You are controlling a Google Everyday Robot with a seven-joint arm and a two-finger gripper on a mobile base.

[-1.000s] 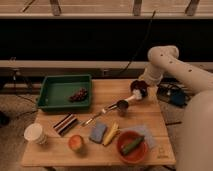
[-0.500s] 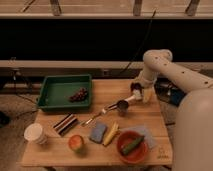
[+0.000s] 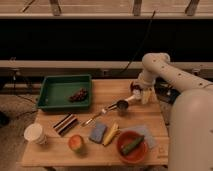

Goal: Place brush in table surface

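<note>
Cream-white robot arm (image 3: pixel 172 75) reaching in from the right, bent down over the far right part of the light wooden plank counter (image 3: pixel 112 90). End effector (image 3: pixel 142 95) at that spot, raised clear of the wood and near the counter's right edge; apart or together, cannot tell.

Long slim brush (image 3: pixel 130 99), pale handle and darker tip, slanting from the end effector down-left toward a small round metal measuring cup (image 3: pixel 121 106), touching or nearly touching the cup. Merely lying on the counter, not gripped.

At the rear left, a green rectangular plastic tray (image 3: pixel 52 97) holding a dark bunch of grapes (image 3: pixel 77 95) in its right half. In front of the tray, a dark striped flat bar (image 3: pixel 66 124) lying at a slant. Between that bar and the metal cup, a shorter silver-and-tan utensil (image 3: pixel 95 118), also slanted.

Near the front left corner, a white paper cup (image 3: pixel 34 133), upright. Along the front, left to right: a round orange-and-green fruit (image 3: pixel 76 143); a blue rectangular sponge (image 3: pixel 98 132); a yellow elongated piece (image 3: pixel 111 134) just beside the sponge, seemingly touching it; a dark red round bowl (image 3: pixel 122 151) with a green vegetable (image 3: pixel 132 144) lying inside. Under the bowl's far side, a grey-blue cloth (image 3: pixel 145 131) spread flat.
</note>
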